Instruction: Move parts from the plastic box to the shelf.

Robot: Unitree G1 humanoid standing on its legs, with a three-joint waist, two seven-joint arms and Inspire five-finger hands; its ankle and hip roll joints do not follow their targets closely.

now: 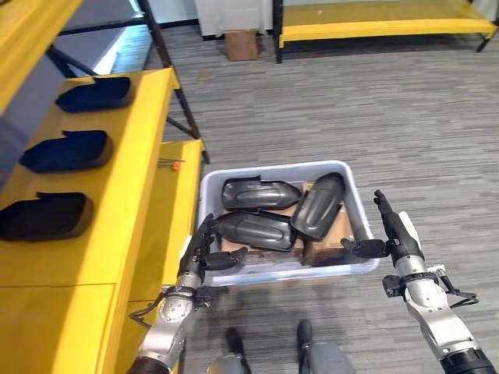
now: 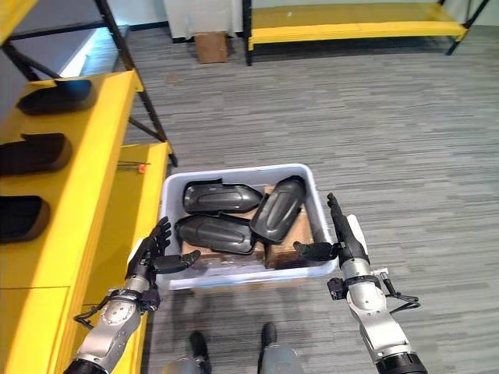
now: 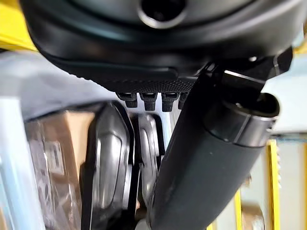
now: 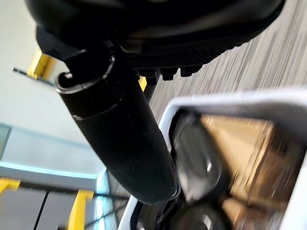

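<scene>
Two open hands, the left hand (image 1: 204, 248) and the right hand (image 1: 392, 230), reach with straight fingers beside the plastic box (image 1: 352, 189) on the floor, holding nothing, with three dark parts (image 1: 257, 194) inside.

A cardboard box (image 1: 242, 44) is seen on the grey floor (image 1: 390, 117) at the far wall. Just beside it, a low yellow rack (image 1: 382, 22) on black legs is set. A small orange-tipped pin (image 1: 173, 164) is laid on yellow board.
</scene>
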